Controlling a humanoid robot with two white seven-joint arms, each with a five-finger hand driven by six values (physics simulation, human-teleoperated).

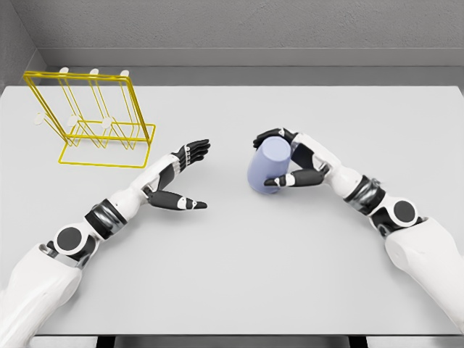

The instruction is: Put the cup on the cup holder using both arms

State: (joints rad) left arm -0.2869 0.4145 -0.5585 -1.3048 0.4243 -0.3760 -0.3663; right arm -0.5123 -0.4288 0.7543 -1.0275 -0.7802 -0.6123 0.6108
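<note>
There, smooth lavender cup point(265, 168) in right robot hand point(293, 161), yellow wire holder point(93, 119) apart.

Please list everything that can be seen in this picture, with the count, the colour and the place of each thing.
cup: one, pale blue-lilac, on the table right of the middle, held in the right hand
cup holder: one, yellow wire frame with white-tipped pegs, standing at the far left of the table
table: one, light grey, fills most of the view
wall: grey, behind the table
left hand: one, black fingers on a white arm, over the table left of the middle, fingers spread, holding nothing
right hand: one, black fingers on a white arm, right of the middle, fingers closed around the cup
</note>
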